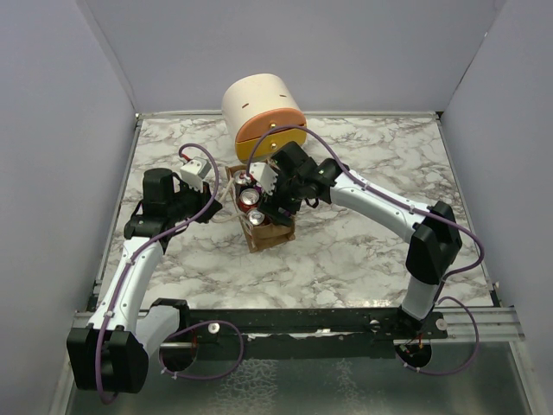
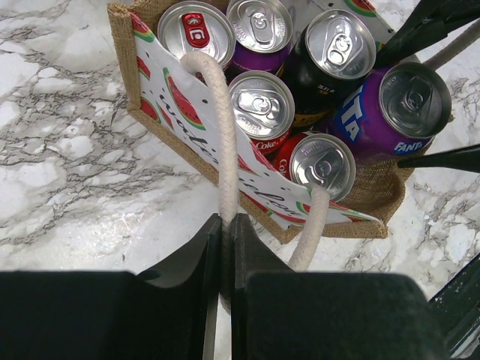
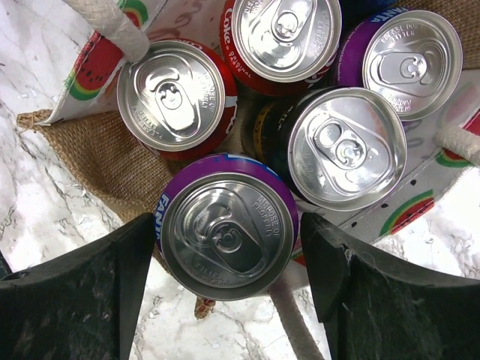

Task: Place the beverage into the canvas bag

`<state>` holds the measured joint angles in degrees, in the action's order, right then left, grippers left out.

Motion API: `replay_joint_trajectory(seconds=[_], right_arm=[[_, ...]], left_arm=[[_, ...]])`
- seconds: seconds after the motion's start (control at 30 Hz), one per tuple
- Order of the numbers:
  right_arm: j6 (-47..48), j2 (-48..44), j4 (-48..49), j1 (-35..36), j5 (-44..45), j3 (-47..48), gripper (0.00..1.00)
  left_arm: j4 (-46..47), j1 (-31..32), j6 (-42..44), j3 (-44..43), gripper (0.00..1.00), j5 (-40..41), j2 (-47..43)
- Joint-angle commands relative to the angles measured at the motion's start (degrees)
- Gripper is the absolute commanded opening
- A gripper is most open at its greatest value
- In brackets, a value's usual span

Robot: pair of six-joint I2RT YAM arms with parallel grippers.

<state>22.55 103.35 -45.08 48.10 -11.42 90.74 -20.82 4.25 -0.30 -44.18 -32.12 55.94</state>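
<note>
marble-patterned white and grey tabletop (image 1: 371,259) is carrying a small tan-brown burlap canvas bag (image 1: 270,229) near its middle. the bag is standing upright with its mouth open. a cream-and-orange rounded drawer box (image 1: 263,112) is sitting just behind it, at the far edge.

the bag is holding six upright drink cans, packed tightly together. the purple fanta soda can (image 3: 229,236) is sitting inside the bag at one corner, next to a dark can (image 3: 345,146) and a red cola can (image 3: 176,97). its silver top is showing higher than the tops of the cans around it.

the right gripper (image 3: 226,229) is hovering straight above the purple can. its black jaws are standing spread apart, one on each side of the can and just beside it, not squeezing it.

the left gripper (image 2: 226,221) is reaching in from the bag's left side. its jaws are pressing fully together, pinching a cream rope loop handle (image 2: 216,127). the handle is arching up from the bag's white front panel (image 2: 176,105), which is printed with watermelon slices and looping black script. the second handle is showing only in part in the right wrist view.
</note>
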Motion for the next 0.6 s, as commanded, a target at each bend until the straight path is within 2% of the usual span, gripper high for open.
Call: replay_joint_trajectory(seconds=[0.0, 0.2, 0.43, 0.57], right_arm=[[0.4, 0.6, -1.9, -0.1, 2.0, 0.2, 0.78], [0.2, 0.0, -2.1, -0.1, 2.3, 1.0, 0.81], [-0.1, -1.3, -3.1, -0.1, -0.1, 3.7, 0.88], [-0.5, -1.8, -2.7, -0.1, -0.8, 4.6, 0.88]], left_arm=[[1.6, 0.2, -0.1, 0.6, 0.0, -1.5, -0.5], [1.6, 0.2, 0.0, 0.6, 0.0, -1.6, -0.5], [1.6, 0.2, 0.0, 0.7, 0.0, -1.5, -0.5], [1.6, 0.2, -0.1, 0.6, 0.0, -1.6, -0.4]])
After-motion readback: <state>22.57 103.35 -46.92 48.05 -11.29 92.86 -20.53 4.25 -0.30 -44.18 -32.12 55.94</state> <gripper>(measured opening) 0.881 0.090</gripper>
